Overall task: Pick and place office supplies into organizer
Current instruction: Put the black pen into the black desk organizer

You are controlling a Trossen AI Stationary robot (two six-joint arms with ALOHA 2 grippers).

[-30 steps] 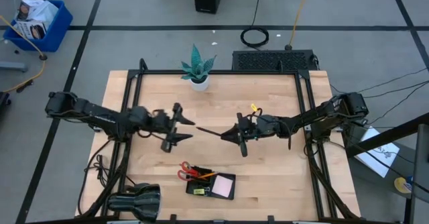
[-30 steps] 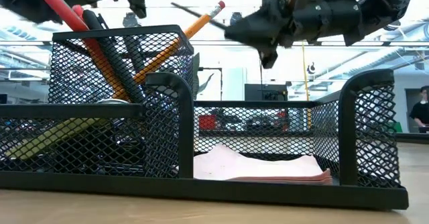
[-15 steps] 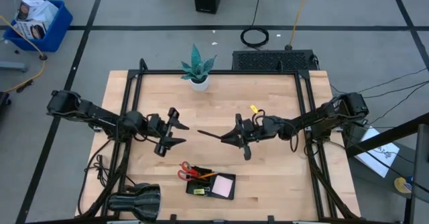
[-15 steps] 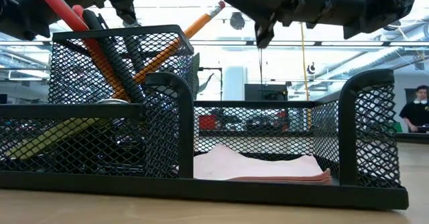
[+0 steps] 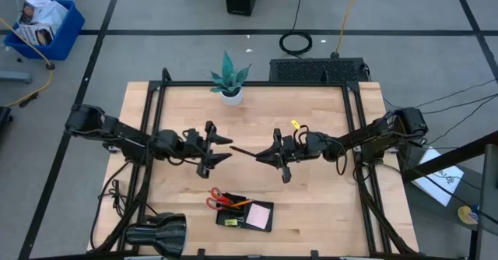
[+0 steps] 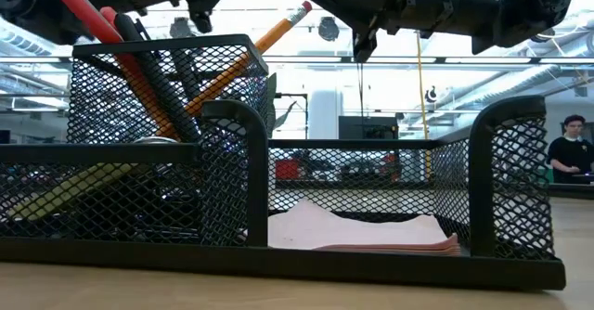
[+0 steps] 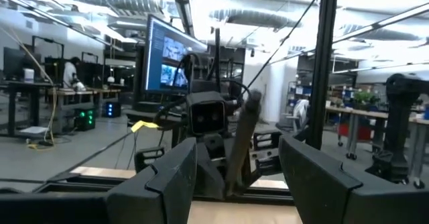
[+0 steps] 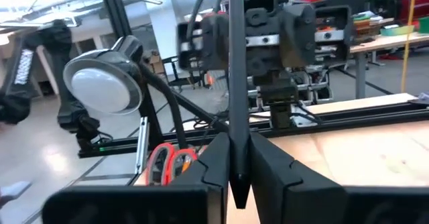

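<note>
My right gripper point(image 5: 268, 154) point(image 8: 234, 177) hovers over the middle of the table, shut on a thin black pen point(image 5: 245, 150) point(image 8: 234, 63). My left gripper point(image 5: 220, 149) point(image 7: 234, 184) faces it from the table's left, open. The pen's free tip lies just short of its fingers. The black mesh organizer point(image 5: 270, 227) point(image 6: 232, 115) stands near the table's near edge. Its tall compartment holds red-handled scissors point(image 5: 212, 201) point(image 6: 83, 13), dark pens and an orange pencil point(image 5: 241, 204) point(image 6: 278, 30), all leaning on its rim. A pale pink note pad point(image 5: 259, 214) point(image 6: 362, 228) lies flat in the low compartment. My right gripper pinches the pen between its two fingers near the pen's right end point(image 8: 234, 158). The fingers reach level from the table's right, and the pen runs on along them past their tips. It is lifted clear and about level, with its free end point(image 5: 233, 148) pointing at my left gripper.
A potted teal plant point(image 5: 229, 79) stands at the far edge. A black rounded lamp point(image 5: 159, 233) lies at the near left corner. A small yellow piece point(image 5: 295, 124) shows beside the right arm. Bare wood lies between the grippers and the organizer. A person point(image 6: 568, 152) stands in the room behind.
My left gripper drew back toward the table's left, then came right again toward the pen's tip, staying open. My right gripper rose a little with the pen still in its fingers. The things in the organizer have not moved.
</note>
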